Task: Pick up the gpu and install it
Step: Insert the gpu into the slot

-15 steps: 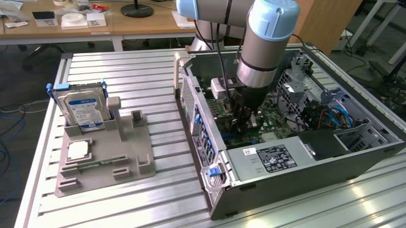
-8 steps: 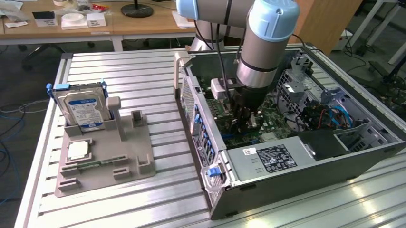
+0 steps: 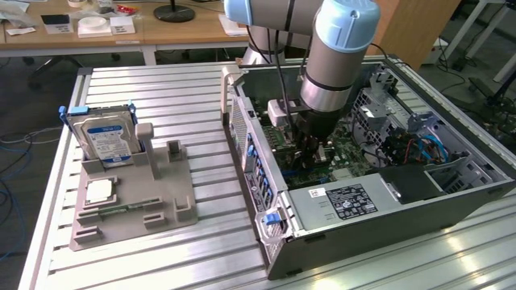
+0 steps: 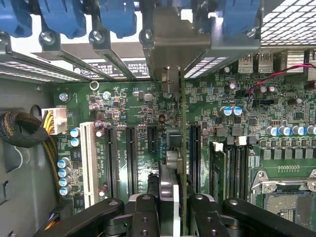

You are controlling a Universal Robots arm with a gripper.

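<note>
The gpu (image 4: 183, 148) is seen edge-on in the wrist view as a thin dark card standing upright over the green motherboard (image 4: 276, 118). Its silvery end bracket (image 4: 173, 44) sits against the rear slot openings of the case. My gripper (image 4: 175, 217) is shut on the card, with a black finger (image 4: 143, 212) on either side of it. In the exterior view my gripper (image 3: 316, 151) reaches down inside the open computer case (image 3: 363, 229), low over the motherboard. There the arm hides most of the card.
Black expansion slots (image 4: 131, 158) and a white slot (image 4: 89, 163) lie beside the card, with blue latches (image 4: 64, 17) above the rear openings. A power supply (image 3: 347, 202) fills the case's near end. Outside, a grey fixture (image 3: 129, 205) holds a hard drive (image 3: 105, 139).
</note>
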